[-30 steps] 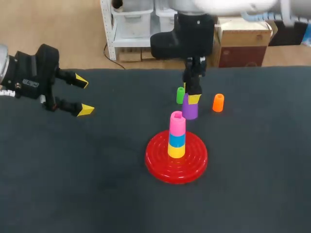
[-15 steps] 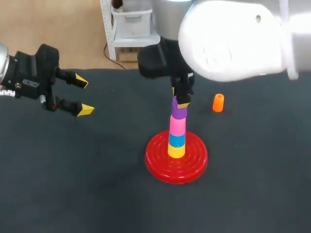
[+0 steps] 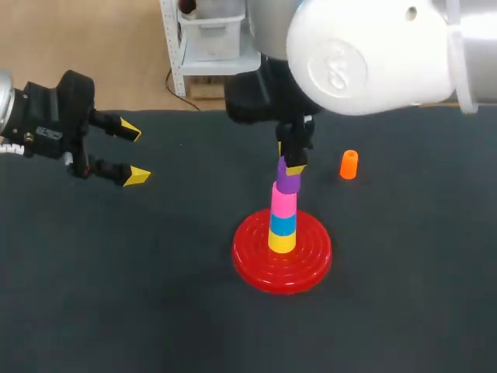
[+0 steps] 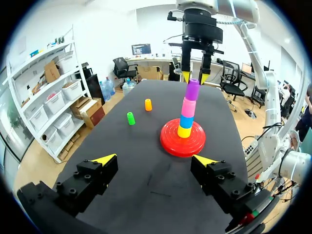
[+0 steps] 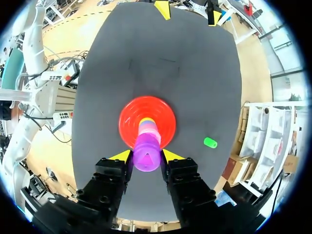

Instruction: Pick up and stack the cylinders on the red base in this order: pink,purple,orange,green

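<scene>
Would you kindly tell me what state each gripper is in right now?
Left gripper: open, holding nothing.
Right gripper: closed on the purple cylinder.

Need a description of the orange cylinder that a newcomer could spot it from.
Find the red base mid-table. Beyond it, toward the right arm's side, the orange cylinder stands upright alone on the table. It's the only orange piece, unstacked, unlike the purple cylinder in the right hand.

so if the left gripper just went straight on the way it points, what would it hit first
Probably the dark table top, short of the red ribbed round base, which lies ahead of the left gripper; nothing stands between them. Depth is unclear, so it might reach the base's rim.
</scene>
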Robot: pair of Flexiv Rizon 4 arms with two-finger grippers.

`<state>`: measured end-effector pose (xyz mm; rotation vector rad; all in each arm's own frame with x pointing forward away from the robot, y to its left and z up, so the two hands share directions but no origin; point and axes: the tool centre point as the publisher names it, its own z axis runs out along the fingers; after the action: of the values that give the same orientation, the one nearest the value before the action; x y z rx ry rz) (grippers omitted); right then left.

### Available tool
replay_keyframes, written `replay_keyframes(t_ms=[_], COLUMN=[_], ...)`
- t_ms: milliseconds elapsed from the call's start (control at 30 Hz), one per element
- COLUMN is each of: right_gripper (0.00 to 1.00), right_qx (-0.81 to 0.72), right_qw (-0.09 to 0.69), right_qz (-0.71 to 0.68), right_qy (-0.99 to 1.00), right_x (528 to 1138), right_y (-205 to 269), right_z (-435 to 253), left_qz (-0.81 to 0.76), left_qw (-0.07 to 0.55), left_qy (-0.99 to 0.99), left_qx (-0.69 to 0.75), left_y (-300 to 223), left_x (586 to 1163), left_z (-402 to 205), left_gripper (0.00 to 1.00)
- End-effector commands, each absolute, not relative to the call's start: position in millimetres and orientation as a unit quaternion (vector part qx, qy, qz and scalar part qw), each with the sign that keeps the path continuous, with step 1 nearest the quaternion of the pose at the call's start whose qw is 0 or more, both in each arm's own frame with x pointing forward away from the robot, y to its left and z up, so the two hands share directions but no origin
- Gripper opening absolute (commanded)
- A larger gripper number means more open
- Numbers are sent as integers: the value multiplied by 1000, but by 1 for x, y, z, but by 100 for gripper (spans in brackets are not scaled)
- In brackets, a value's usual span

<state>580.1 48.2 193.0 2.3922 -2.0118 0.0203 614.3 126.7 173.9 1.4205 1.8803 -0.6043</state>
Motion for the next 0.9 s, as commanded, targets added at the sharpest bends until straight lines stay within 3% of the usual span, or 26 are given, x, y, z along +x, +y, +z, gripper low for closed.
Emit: replay_keyframes(t_ms=[33, 767, 800, 833, 867, 900], right_gripper=[0, 0, 16, 49, 100, 100], right_qx=[767, 762, 762, 761, 760, 759], right_qw=[14, 23, 17, 12, 7, 3], right_qz=[3, -11, -11, -10, -12, -16], right_qy=[-642, -647, -648, -648, -649, -651], right_x=[585, 582, 582, 582, 583, 583], right_y=[54, 51, 50, 49, 47, 45], right_z=[191, 176, 181, 187, 192, 197], left_qz=[-233, -233, -233, -233, -233, -233], left_qw=[350, 350, 350, 350, 350, 350], left_qy=[723, 723, 723, 723, 723, 723], left_qx=[548, 548, 548, 548, 548, 548], left_y=[128, 128, 128, 128, 128, 128], left_x=[614, 614, 614, 614, 614, 614], left_z=[172, 172, 172, 172, 172, 172], left_gripper=[100, 100, 100, 100, 100, 100])
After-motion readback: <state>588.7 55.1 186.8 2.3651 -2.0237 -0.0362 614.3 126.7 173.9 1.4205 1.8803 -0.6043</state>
